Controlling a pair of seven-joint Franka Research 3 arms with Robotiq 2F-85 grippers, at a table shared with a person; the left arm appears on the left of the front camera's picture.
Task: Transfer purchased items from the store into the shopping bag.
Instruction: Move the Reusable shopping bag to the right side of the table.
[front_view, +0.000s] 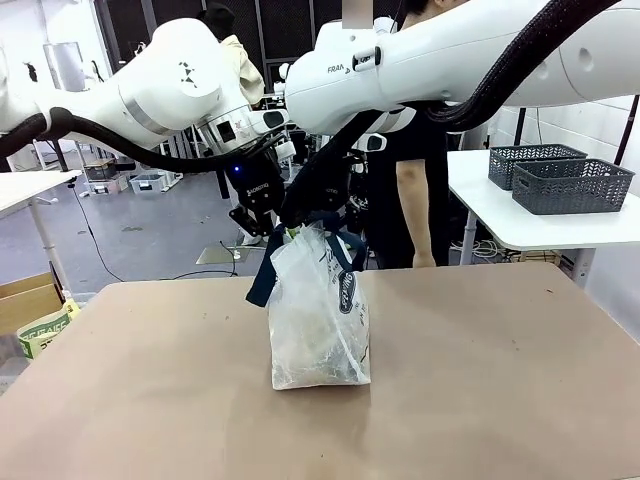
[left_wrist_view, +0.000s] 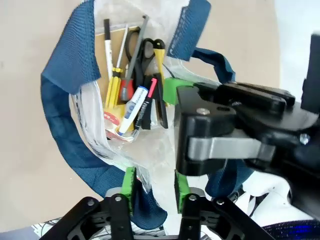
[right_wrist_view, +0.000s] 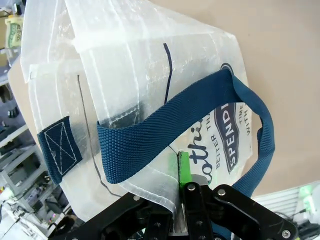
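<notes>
**Both grippers at the bag's mouth**

I see the bag (front_view: 320, 315) standing upright near the middle of the table (front_view: 500, 380), its navy handles (front_view: 268, 270) draped over the top. My right gripper (front_view: 308, 222) is at the rim, and in its wrist view the jaws are clamped tight on the clear plastic edge (right_wrist_view: 150, 185), just under a handle (right_wrist_view: 165, 130).

My left gripper (left_wrist_view: 152, 187) hangs over the open mouth. Its green pads (left_wrist_view: 129, 185) stand a little apart, with a fold of plastic and a bit of strap between them; I cannot tell whether they grip it.

Looking down into the bag, I see the items (left_wrist_view: 135, 95): scissors, pens, a marker and yellow-handled tools lying together on a flat brown box (left_wrist_view: 116, 45).

A person (front_view: 410, 190) stands at the far side. Two grey baskets (front_view: 560, 180) sit on a white side table beyond.
</notes>
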